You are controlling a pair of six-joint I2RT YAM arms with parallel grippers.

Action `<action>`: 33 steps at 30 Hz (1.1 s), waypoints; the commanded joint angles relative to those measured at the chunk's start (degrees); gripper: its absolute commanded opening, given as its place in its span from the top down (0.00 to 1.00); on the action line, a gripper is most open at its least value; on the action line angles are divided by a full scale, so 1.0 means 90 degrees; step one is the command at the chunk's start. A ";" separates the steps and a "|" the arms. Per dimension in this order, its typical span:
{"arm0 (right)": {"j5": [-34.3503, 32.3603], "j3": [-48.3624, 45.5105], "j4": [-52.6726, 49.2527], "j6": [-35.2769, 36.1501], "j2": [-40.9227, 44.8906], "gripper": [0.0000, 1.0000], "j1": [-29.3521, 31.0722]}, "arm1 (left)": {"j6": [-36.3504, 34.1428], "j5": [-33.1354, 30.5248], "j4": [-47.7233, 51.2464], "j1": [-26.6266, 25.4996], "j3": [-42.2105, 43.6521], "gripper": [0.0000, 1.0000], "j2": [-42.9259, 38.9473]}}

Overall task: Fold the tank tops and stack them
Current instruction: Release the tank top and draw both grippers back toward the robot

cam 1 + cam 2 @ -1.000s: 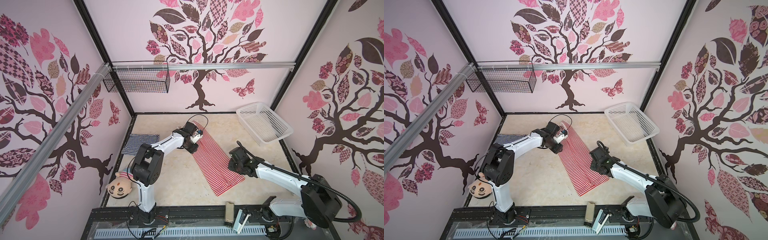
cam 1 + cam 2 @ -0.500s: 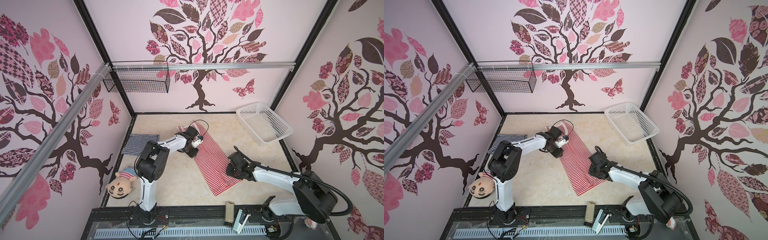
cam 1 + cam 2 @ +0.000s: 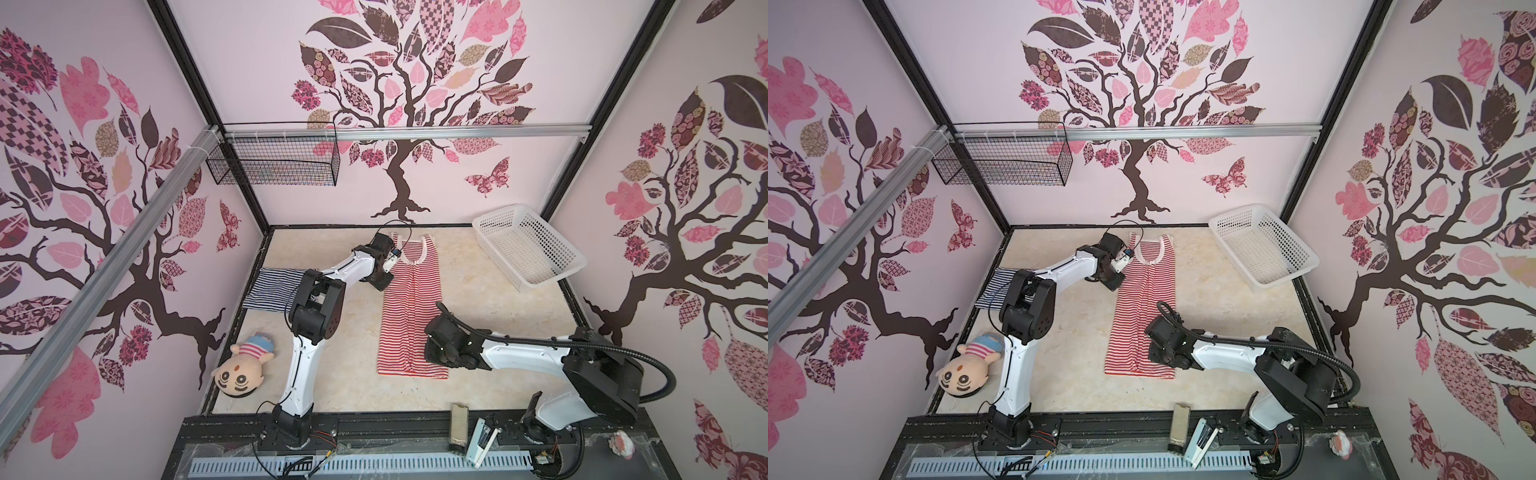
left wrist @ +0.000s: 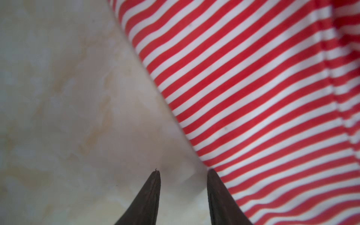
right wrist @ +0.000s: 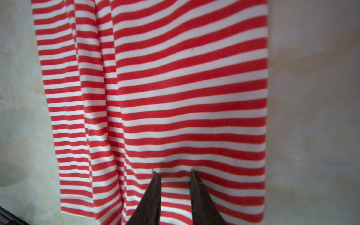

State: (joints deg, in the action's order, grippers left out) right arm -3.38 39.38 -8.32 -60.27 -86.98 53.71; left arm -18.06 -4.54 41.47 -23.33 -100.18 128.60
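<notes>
**Marble-look desk, red top laid out for its fold**

Cream, marble-patterned desk [image 3: 340, 365] carries everything. Take the red-striped tank top [image 3: 409, 316] as your landmark. It lies flat and lengthwise, hem toward you and straps toward the back wall.

Nearest you, your right fingers [image 5: 153, 196] stand on the cloth just inside the hem, on the top's right half. They are parted a little, with flat stripes showing between the tips, so they press down and grip nothing. I judge this pins the hem ready for a fold. A soft lengthwise ridge runs through the thin knit beside them, which suggests a fabric that wrinkles easily.

Well left of the hem lies a plush doll [image 3: 243, 370].

Further up, your left fingers [image 4: 150, 196] sit at the top's left edge, moderately open. One tip is at the fabric edge, the other is over bare desk, and nothing is caught between them. They look placed to take that side.

Left of the top, by the wall, the navy-striped tank top [image 3: 272, 286] shows as a flat rectangle, partly hidden by the arm. It is probably the base of the stack.

Right of the straps sits a rigid white perforated basket [image 3: 528, 253].
</notes>
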 commanded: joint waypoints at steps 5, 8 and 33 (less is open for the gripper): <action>-0.0083 0.0061 -0.0896 -0.0058 0.0041 0.70 0.0077 | -0.0126 -0.0032 0.0010 0.0089 0.1090 0.57 -0.0838; -0.0071 0.0074 -0.1029 0.0082 0.0572 0.60 0.0096 | -0.0188 0.0375 -0.0427 0.0092 0.2172 0.55 -0.1893; 0.0387 -0.1672 -0.0597 -0.0914 0.2270 0.45 0.0096 | -0.0915 -0.0328 -0.1715 -0.2699 0.7064 0.34 -0.6175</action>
State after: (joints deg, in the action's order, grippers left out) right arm -1.19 25.63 -14.87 -66.35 -66.59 54.30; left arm -26.33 -4.97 27.94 -45.45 -38.96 72.62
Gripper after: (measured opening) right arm 0.548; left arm 0.660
